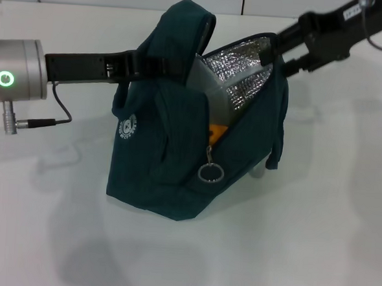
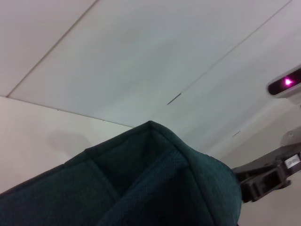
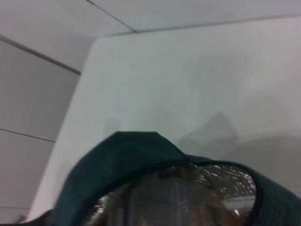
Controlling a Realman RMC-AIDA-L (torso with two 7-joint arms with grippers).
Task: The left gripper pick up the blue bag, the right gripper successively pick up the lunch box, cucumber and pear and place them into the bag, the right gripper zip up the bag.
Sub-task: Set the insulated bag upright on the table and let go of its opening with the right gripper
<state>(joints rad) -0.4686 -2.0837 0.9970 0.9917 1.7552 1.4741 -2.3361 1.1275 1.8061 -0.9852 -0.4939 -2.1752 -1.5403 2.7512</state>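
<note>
**Blue bag packed, zipper's next**

The blue bag [image 1: 170,161] sits on the bench [image 1: 315,241], pear [image 1: 217,132] peeking out orange inside. Left claw [image 1: 158,66] reaches in level and is clamped on a handle. Right claw [image 1: 274,54] slants down to the foil rim; its fingers are partly open. Looks like zipping's up: it needs the ring pull [image 1: 210,173].

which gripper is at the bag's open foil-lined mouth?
The right gripper, on the slim white-labelled arm. The left gripper, on the green-ringed arm, is at the blue bag's handles.
</note>
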